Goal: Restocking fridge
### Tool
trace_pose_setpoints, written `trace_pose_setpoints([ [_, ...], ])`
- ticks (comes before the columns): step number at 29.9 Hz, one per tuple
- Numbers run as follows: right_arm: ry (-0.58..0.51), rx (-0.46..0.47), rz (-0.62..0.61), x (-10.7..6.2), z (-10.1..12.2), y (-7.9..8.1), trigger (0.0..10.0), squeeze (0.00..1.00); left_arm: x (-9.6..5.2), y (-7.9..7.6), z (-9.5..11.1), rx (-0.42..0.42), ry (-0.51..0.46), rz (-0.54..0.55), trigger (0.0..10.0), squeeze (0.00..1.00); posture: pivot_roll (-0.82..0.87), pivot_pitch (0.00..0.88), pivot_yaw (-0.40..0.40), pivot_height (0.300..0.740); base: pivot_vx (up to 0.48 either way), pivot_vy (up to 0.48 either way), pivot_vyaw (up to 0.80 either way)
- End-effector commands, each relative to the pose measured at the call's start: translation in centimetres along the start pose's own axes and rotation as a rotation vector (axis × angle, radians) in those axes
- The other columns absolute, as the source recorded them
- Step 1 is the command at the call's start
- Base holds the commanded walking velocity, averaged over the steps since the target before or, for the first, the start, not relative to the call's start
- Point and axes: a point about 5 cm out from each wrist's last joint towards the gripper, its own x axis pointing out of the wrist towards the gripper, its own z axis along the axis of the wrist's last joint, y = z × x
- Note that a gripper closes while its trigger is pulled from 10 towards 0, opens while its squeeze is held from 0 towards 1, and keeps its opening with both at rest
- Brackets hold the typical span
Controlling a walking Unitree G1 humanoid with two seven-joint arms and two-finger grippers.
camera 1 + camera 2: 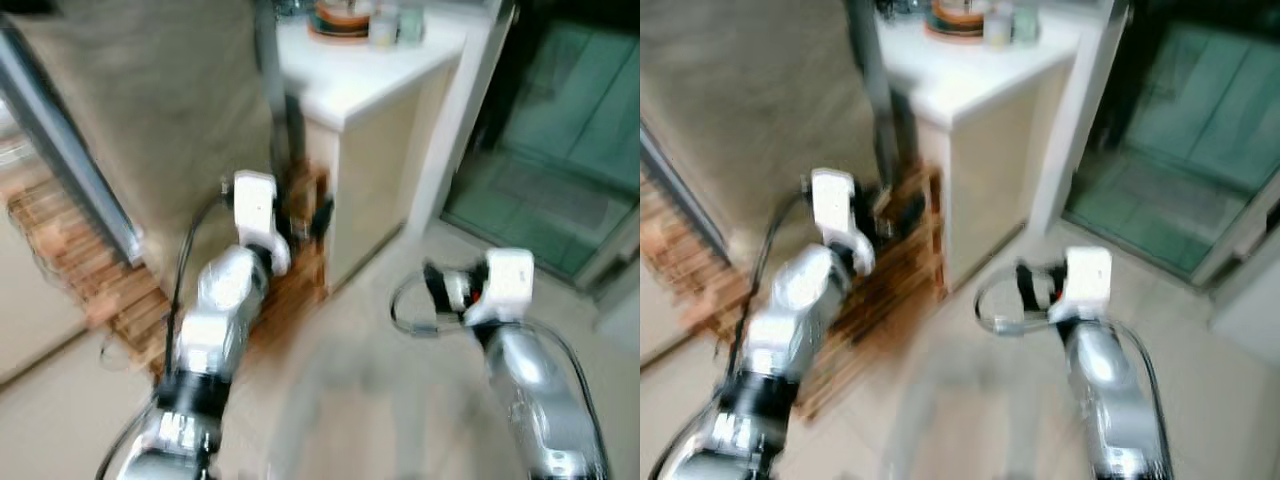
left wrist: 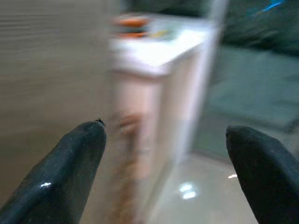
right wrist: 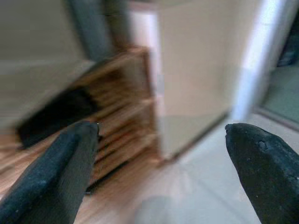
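A tall grey fridge (image 1: 150, 110), blurred, stands at the left beside a white counter (image 1: 385, 75) carrying a bowl (image 1: 342, 20) and jars, with a wooden rack (image 1: 100, 280) low against both. The head views show both silver arms raised forward over the pale floor (image 1: 400, 380), the left gripper (image 1: 300, 215) near the rack and the right gripper (image 1: 430, 290) pointing left. The wrist views show each gripper's black fingers (image 2: 70, 163) spread wide apart, holding nothing, the right one's fingers (image 3: 65, 158) facing the rack's slats.

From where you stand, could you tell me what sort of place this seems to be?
Probably a home kitchen or dining corner: a white counter carrying dishes, a wooden slatted rack on the floor, and a glass door alongside. Motion blur limits certainty.
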Motion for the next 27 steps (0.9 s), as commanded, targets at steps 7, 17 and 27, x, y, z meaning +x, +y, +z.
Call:
trace_pose_setpoints([
  [7, -0.05, -0.004, -0.05, 0.5, 1.1, -0.7, 10.0, 0.0, 1.6, 1.7, 0.4, 0.055, 0.016, 0.192, 10.0, 0.0, -0.14, 0.0, 0.104, 0.74, 0.0, 0.0, 0.0],
  [17, -0.09, 0.017, -0.044, 1.4, 1.8, 0.0, 10.0, 0.0, 2.7, 2.9, 2.1, 0.034, -0.032, 0.156, 10.0, 0.0, -0.1, 0.0, 0.121, 0.74, 0.0, 0.0, 0.0],
  [27, -0.093, 0.003, -0.018, 2.5, 2.2, 0.2, 10.0, 0.0, 1.3, 1.3, 1.6, 0.051, -0.073, 0.026, 10.0, 0.0, -0.06, 0.0, 0.079, 0.74, 0.0, 0.259, -0.31],
])
